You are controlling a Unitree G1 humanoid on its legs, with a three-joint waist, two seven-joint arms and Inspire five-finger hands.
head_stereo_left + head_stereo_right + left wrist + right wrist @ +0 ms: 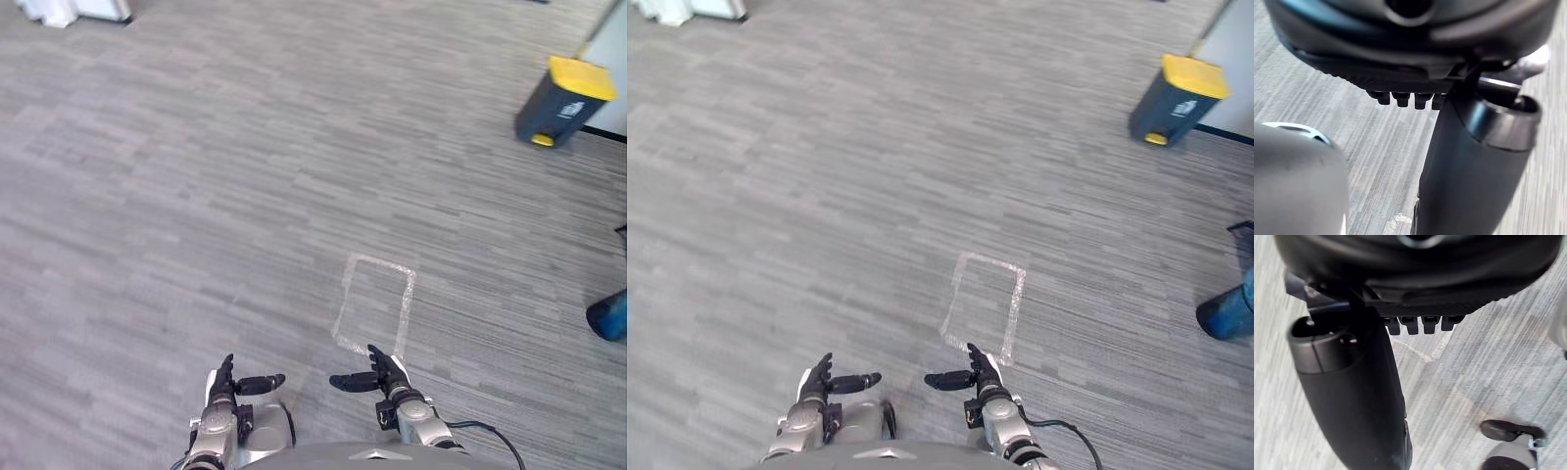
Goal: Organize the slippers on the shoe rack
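Hands: we log left hand (223,384) and right hand (386,374) low over grey carpet (245,196), fingers straight, holding nothing; task progress undeterminable.

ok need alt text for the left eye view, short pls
Two dark robot hands, the left hand and right hand, hang open and empty over grey carpet, just short of a taped rectangle. A dark bin with a yellow lid stands far off on the right.
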